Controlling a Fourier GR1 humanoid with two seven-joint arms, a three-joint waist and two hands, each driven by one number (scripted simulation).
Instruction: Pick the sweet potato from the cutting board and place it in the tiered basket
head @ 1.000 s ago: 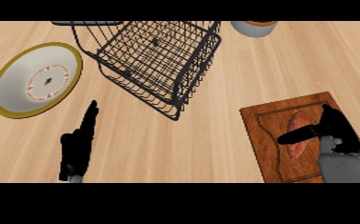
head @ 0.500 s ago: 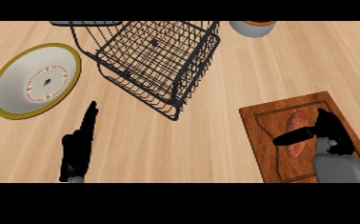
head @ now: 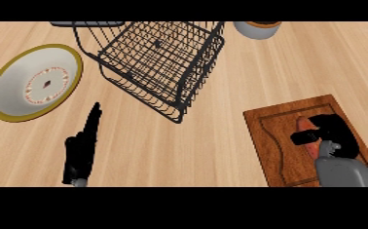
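Now my right robot hand is curling round the sweet potato on the cutting board, left robot hand resting straight-fingered.

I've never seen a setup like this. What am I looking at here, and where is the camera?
This one picture looks steeply down from the robot's head onto a wooden counter. The black shapes at the bottom are its two hands. The left hand rests open, holding nothing. The right hand curls round an orange sweet potato on the cutting board. Farther off lie a wire tiered basket, a plate and a grey cup.
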